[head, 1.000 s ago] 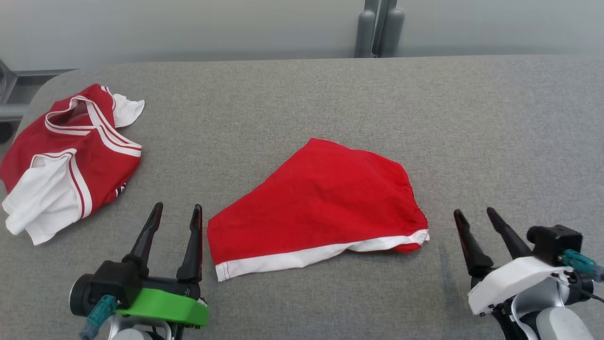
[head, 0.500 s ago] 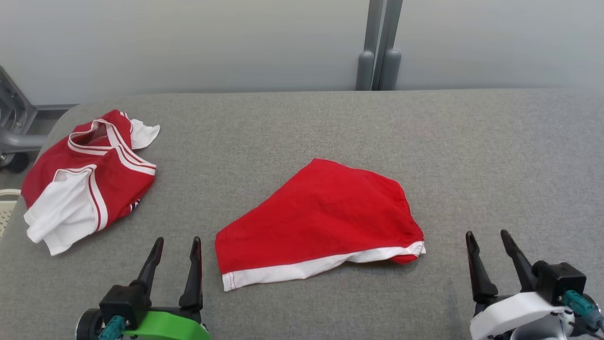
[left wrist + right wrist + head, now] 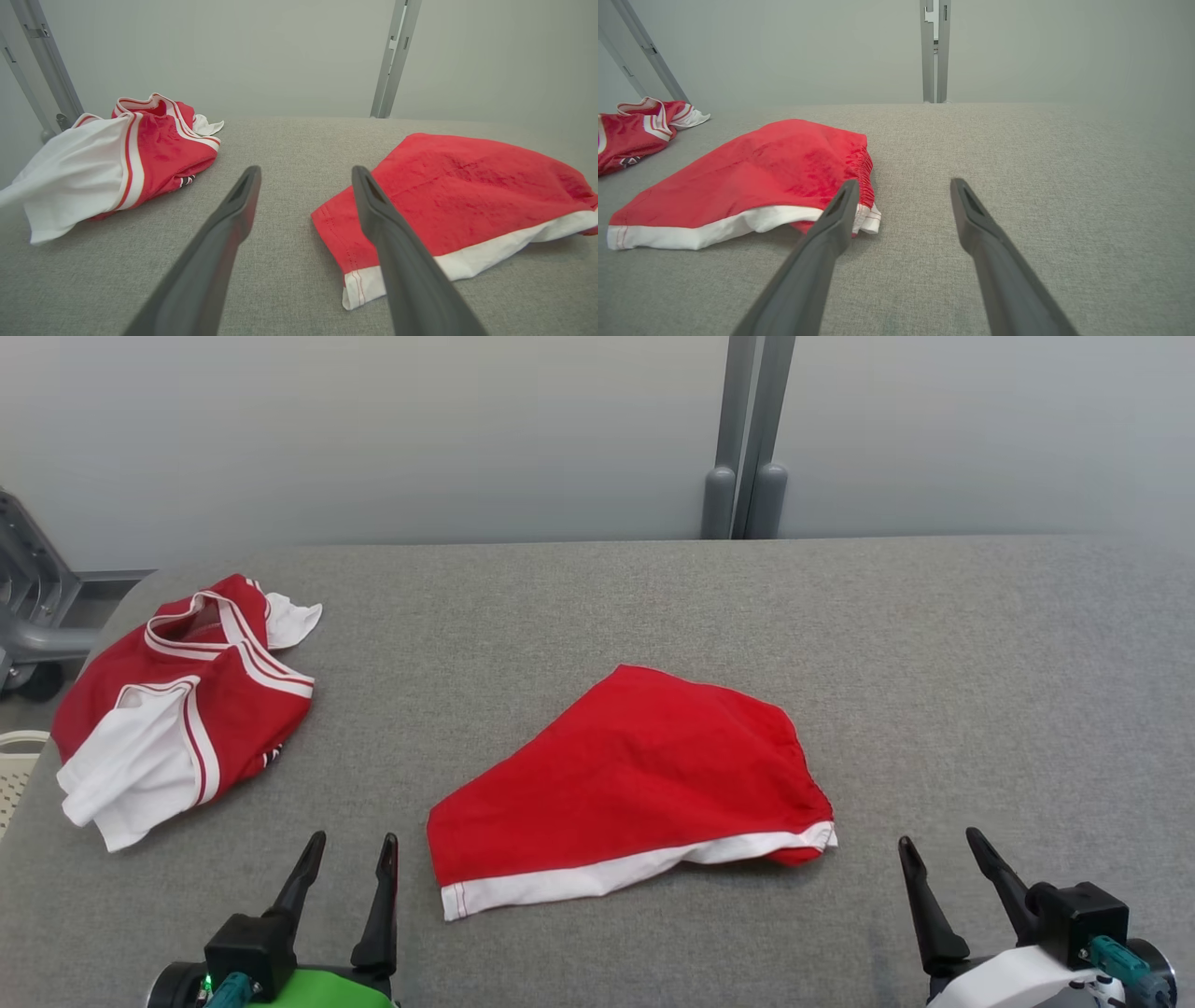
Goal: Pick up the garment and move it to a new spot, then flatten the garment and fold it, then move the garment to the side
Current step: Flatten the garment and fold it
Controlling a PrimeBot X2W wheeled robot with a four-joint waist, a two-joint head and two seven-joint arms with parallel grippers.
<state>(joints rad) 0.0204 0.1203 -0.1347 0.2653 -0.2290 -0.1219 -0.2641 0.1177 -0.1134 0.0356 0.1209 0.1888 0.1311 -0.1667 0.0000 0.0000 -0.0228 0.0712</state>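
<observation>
The garment, red shorts [image 3: 635, 775] with a white hem band, lies flat-folded in the middle of the grey table [image 3: 653, 597]. My left gripper [image 3: 353, 842] is open just left of its near left corner, not touching it. Off its right end, my right gripper [image 3: 938, 840] is open too, a short gap away. In the left wrist view the left gripper [image 3: 306, 170] has bare table between its fingers, with the shorts [image 3: 467, 186] beside the right finger. The right gripper [image 3: 904, 183] is likewise empty in the right wrist view, the shorts [image 3: 752, 182] by its left finger.
A crumpled red-and-white jersey [image 3: 187, 709] lies at the table's far left [image 3: 140, 144] [image 3: 630, 130]. A grey post [image 3: 747, 476] stands behind the table's back edge against a pale wall. A metal frame [image 3: 28, 607] and a white basket [image 3: 14, 765] sit off the left edge.
The head camera has tilted up, so the whole picture has shifted down. Both open grippers have drawn back a little toward me from the shorts. Neither garment has moved.
</observation>
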